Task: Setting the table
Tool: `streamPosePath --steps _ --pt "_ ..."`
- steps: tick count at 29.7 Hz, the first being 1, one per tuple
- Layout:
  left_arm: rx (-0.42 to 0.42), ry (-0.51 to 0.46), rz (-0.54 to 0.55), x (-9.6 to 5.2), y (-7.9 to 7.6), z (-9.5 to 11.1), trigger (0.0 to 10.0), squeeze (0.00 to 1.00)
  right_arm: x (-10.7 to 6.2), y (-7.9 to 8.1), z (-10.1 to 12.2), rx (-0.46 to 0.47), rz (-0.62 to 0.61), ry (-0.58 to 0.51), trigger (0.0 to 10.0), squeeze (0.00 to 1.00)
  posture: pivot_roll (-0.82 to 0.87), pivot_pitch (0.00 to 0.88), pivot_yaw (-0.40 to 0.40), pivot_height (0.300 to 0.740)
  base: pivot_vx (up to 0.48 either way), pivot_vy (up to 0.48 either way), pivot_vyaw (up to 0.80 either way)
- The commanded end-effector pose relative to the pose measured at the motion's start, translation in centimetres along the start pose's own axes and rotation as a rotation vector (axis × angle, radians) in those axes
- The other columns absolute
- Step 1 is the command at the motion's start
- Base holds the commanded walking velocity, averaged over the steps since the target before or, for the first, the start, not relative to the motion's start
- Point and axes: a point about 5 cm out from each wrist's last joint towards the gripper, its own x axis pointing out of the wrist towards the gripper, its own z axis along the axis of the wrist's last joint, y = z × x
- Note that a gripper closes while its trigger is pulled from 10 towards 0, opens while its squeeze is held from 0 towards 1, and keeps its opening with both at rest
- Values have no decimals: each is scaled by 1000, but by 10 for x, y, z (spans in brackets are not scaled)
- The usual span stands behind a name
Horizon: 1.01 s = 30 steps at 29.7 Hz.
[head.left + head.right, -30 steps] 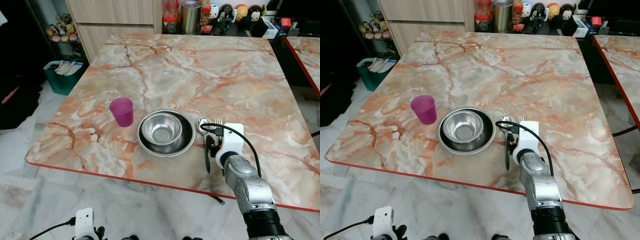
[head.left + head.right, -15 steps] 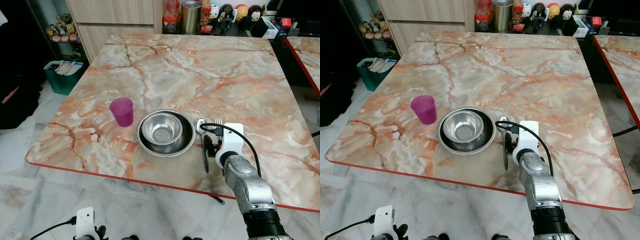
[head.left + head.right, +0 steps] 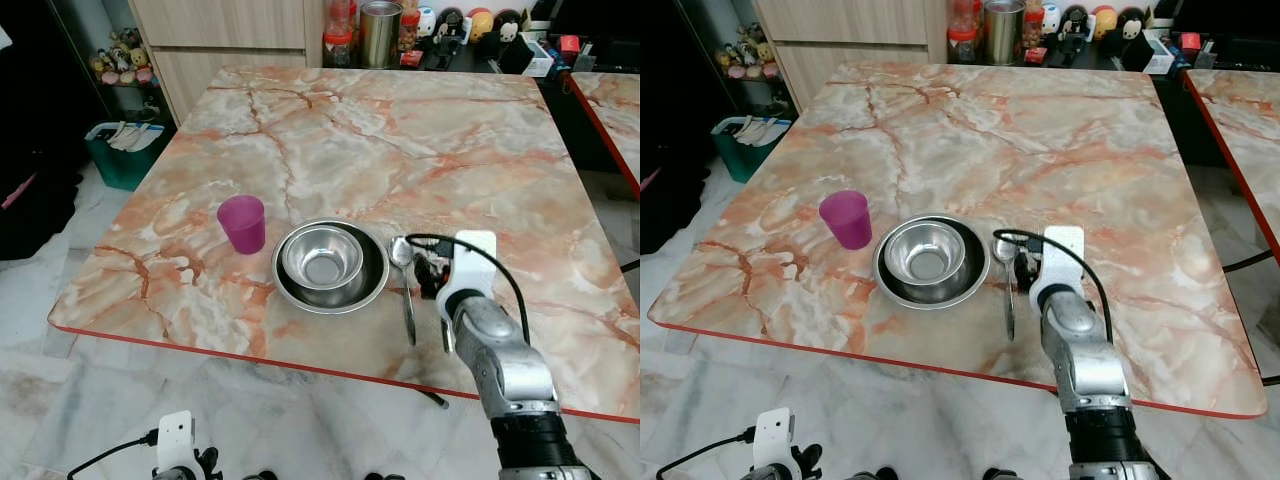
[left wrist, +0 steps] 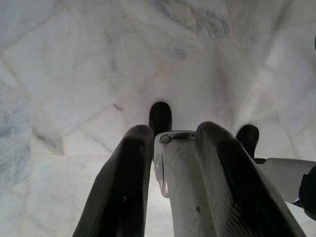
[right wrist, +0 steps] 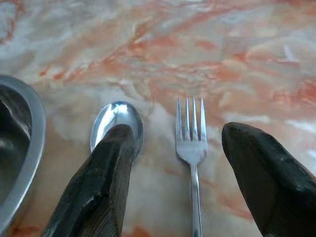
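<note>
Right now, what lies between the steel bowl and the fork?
A spoon lies on the table between the steel bowl and the fork, clearest in the right wrist view.

Green bin [image 3: 128,150]: on the floor off the table's 10 o'clock corner, papers standing in it.
Steel canister [image 3: 380,33]: upright past the table's far edge, at 12 o'clock.
Red-lidded jar [image 3: 338,42]: just beside the canister, on its 9 o'clock side.
Small figurines [image 3: 470,22]: in a row toward 1 o'clock (too small to tell apart).
Wooden cabinet [image 3: 225,40]: behind the table at 11 o'clock.
Shelf toys [image 3: 118,62]: above the bin.
Pale floor tiles [image 4: 74,74]: veined grey.
</note>
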Motion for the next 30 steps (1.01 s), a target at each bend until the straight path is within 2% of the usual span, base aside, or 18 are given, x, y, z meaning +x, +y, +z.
streamPosePath --steps 1,2,5,10,15,22,30 --pt "-12 23 21 -2 5 -8 10000 0 -1 0 13 12 0 -87 10000 0 -20 142 35 740 0 0 0" --pt "11 15 46 -2 7 -7 10000 0 -2 4 22 8 23 -156 10000 0 -21 140 35 740 0 0 0" --pt "9 11 60 -2 8 -7 10000 0 -3 6 34 26 32 -224 10000 0 -21 140 35 740 0 0 0" --pt "12 15 63 -2 8 -8 10000 0 -4 4 45 29 11 -288 10000 0 -19 140 35 740 0 0 0" --pt "15 23 66 -3 8 -9 10000 0 -5 2 52 32 9 -341 10000 0 -19 140 35 740 0 480 0" --pt "19 30 72 -4 11 -11 10000 0 -12 13 70 11 43 -486 10000 0 -8 131 40 740 0 480 0" --pt "21 35 64 -4 11 -13 10000 0 -13 11 77 23 44 -524 10000 0 -7 117 40 740 0 480 0"
